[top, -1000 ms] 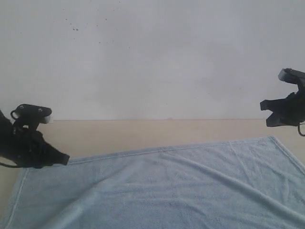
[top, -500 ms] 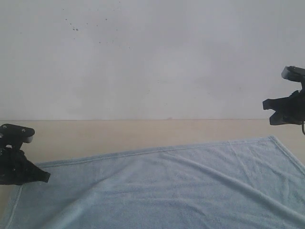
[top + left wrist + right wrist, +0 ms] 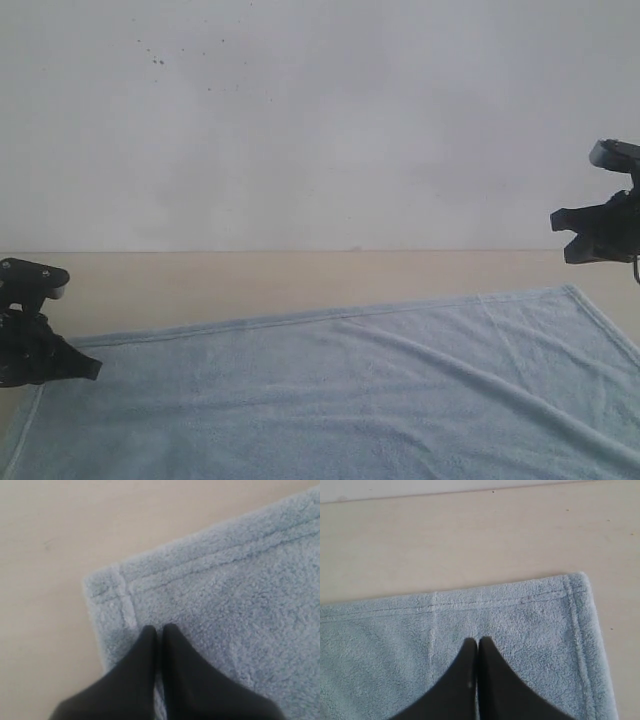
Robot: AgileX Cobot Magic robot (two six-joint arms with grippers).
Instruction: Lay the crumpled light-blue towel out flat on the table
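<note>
The pale-blue towel lies spread over the beige table, with only shallow creases running across it. My left gripper sits low at the towel's far-left corner. In the left wrist view its fingers are shut just above the hemmed corner, and no cloth shows between them. My right gripper hangs higher over the far-right corner. It is shut and empty, and the towel lies flat below it. The white label is out of view.
A white speckled wall rises behind the table's back edge. A strip of bare table runs between the towel's far hem and the wall. The towel continues past the lower border of the exterior view.
My left gripper has moved left and down, out to the towel's far-left corner. The diagonal fold on the towel's left side has flattened. The right gripper has barely moved.
</note>
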